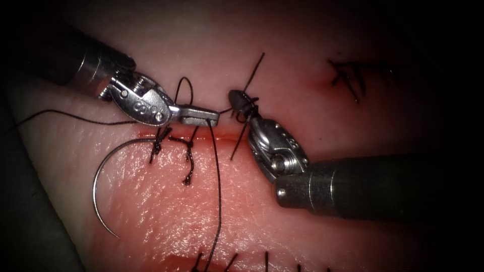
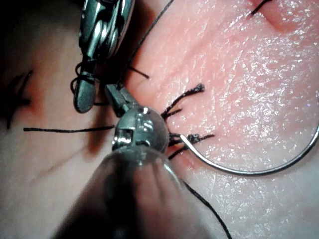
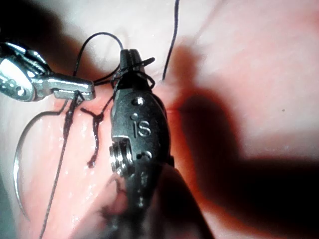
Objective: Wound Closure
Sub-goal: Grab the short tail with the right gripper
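1. Lying under both my arms, the tissue (image 1: 166, 201) is pale and glistening; its cut (image 1: 227, 135) runs sideways across the endoscope view as a thin red line, with red fluid (image 1: 174, 262) pooled near the lower edge.
2. My left claw (image 1: 199, 115) is pressed together on the thread (image 1: 218, 191) just above the cut; one strand drops straight down from it, another trails off to the left edge.
3. My right claw (image 1: 238, 100) is pressed together with thread wound around its tip, near a loose end that rises above the cut.
4. Neither claw holds the needle (image 1: 101, 186). It lies free on the tissue below the cut, at its left end, its rear end beside the first knot (image 1: 158, 143); I cannot tell whether that end touches the knot.
5. A second knot (image 1: 189, 151) sits beside the first, its tails hanging down.
6. Other stitches (image 1: 348, 75) lie upper right in shadow, hard to make out.
7. Open tissue lies lower right of the needle.
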{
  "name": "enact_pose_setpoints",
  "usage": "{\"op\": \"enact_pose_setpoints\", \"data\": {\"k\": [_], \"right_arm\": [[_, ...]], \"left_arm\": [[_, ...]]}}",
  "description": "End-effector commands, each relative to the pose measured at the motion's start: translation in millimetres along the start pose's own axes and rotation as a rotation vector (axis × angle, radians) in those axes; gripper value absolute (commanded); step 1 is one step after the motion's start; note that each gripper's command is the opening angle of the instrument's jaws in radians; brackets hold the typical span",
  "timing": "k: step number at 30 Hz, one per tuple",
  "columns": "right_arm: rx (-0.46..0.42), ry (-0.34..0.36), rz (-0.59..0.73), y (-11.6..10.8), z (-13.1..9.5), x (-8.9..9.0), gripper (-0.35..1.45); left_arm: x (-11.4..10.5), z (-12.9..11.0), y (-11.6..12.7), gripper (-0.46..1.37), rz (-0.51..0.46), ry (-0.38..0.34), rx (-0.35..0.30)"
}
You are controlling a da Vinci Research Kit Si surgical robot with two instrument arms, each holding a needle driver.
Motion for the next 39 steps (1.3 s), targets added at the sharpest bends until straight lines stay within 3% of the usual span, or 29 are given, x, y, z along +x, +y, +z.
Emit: {"op": "enact_pose_setpoints", "data": {"k": [1,3,7,11,13,23,39], "right_arm": [[0.001,0.000,0.000,0.0,0.0,0.0,-0.14],[0.000,0.000,0.000,-0.1,0.0,0.0,-0.08],[0.001,-0.001,-0.006,-0.1,-0.2,0.0,0.21],[0.001,-0.001,-0.006,-0.1,-0.2,0.0,0.85],[0.001,-0.001,-0.006,-0.1,-0.2,0.0,1.00],[-0.016,0.009,-0.010,1.6,-0.4,0.8,1.03],[-0.060,-0.012,-0.022,5.2,3.5,1.3,1.00]], "left_arm": [[0.0,0.0,0.0,-0.35,0.000,0.001,-0.003],[0.0,0.0,0.0,-0.35,0.000,0.001,-0.003],[0.1,0.0,0.1,-0.35,0.000,0.000,-0.003],[0.3,0.0,0.2,-0.35,0.000,0.003,-0.004],[0.4,0.0,0.2,-0.35,0.000,0.002,-0.003],[0.6,0.9,0.5,-0.35,0.002,0.011,-0.006],[-0.1,2.5,-0.2,-0.35,0.000,0.016,-0.004]]}}
